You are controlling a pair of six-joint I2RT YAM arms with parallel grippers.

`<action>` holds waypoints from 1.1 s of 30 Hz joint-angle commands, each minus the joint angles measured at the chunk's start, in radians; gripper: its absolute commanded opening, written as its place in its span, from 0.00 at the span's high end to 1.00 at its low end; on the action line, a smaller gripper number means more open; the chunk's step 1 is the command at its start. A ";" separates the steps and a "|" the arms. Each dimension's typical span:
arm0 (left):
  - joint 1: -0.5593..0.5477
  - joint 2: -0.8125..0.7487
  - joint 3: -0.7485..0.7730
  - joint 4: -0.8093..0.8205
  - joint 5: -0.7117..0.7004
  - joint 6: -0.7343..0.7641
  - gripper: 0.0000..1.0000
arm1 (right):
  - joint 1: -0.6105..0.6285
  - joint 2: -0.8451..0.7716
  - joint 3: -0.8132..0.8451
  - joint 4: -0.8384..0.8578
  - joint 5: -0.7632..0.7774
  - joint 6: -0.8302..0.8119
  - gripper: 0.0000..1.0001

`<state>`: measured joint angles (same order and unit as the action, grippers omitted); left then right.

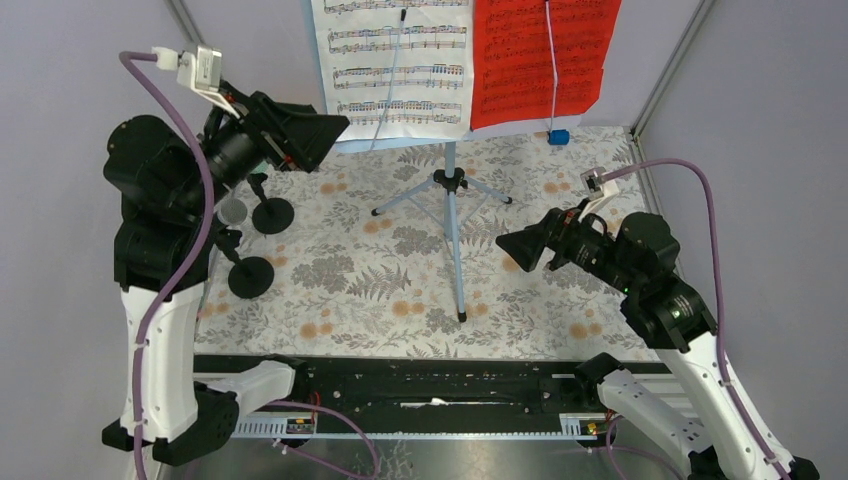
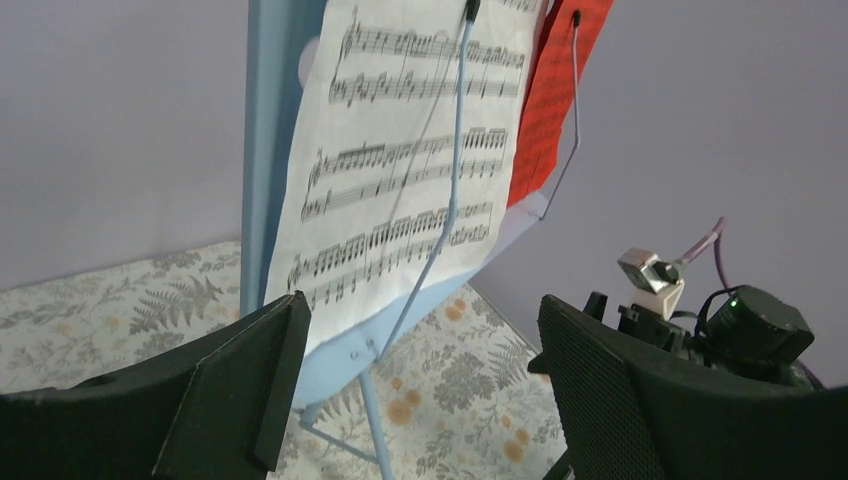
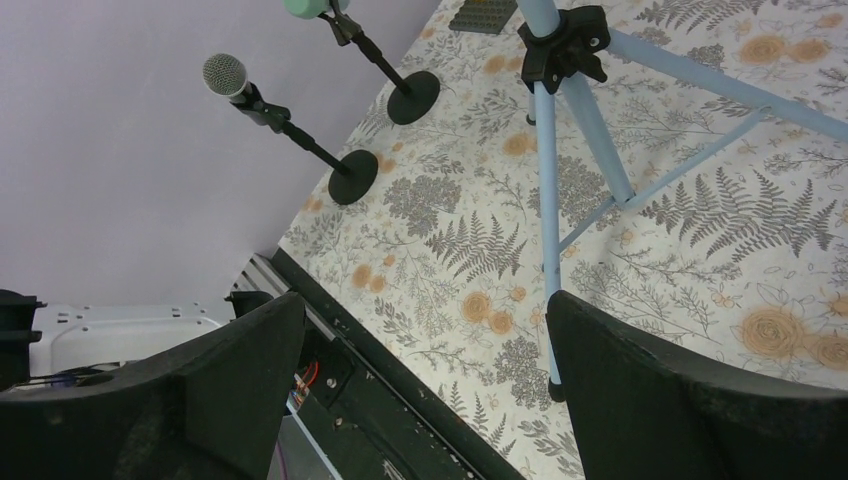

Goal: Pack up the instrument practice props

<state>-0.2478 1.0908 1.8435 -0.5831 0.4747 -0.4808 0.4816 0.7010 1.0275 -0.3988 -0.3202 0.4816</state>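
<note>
Left gripper (image 1: 335, 128): upper left of the overhead view – jaws spread wide with nothing between them, tips just beside the lower left corner of the rack's desk
Mic holders (image 1: 272, 215): two black round bases at left of centre, partly under the left arm; the right wrist view shows the black microphone (image 3: 225, 75) and the mint-green microphone (image 3: 305, 8) each upright in a clip
Sheet-music rack (image 1: 450, 185): centre, standing on its tripod legs on the floral cloth (image 1: 350, 290), its top cut off by the frame
White sheet (image 1: 400, 65): left half of the desk, pinned under a thin wire retainer (image 2: 457, 150)
Red sheet (image 1: 540, 60): right half, pinned the same way
Toy car (image 1: 558, 137): small, blue, below the red sheet's lower right corner
Right gripper (image 1: 515, 247): right of centre, jaws open and empty, aimed at the tripod legs but apart from them
Progress: judged barely begun, with every prop set up
Risk: a pull on the white sheet against its retainer could tear the paper or tip the whole rack – the tripod looks light; the raised left arm could also topple the microphones beneath it
</note>
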 commanded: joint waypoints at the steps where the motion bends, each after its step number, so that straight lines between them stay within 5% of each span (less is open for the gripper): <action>1: 0.001 0.049 0.155 0.053 -0.001 -0.002 0.10 | -0.003 0.019 0.040 0.050 -0.042 0.015 0.03; 9: 0.001 0.185 0.400 0.075 -0.007 0.010 0.08 | -0.003 0.011 0.012 0.057 -0.038 0.014 0.02; 33: 0.002 0.261 0.399 0.259 0.007 -0.006 0.08 | -0.004 -0.022 -0.011 0.044 -0.031 0.017 0.00</action>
<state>-0.2478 1.3457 2.2303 -0.3874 0.4717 -0.4870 0.4816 0.6888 1.0172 -0.3836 -0.3344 0.4950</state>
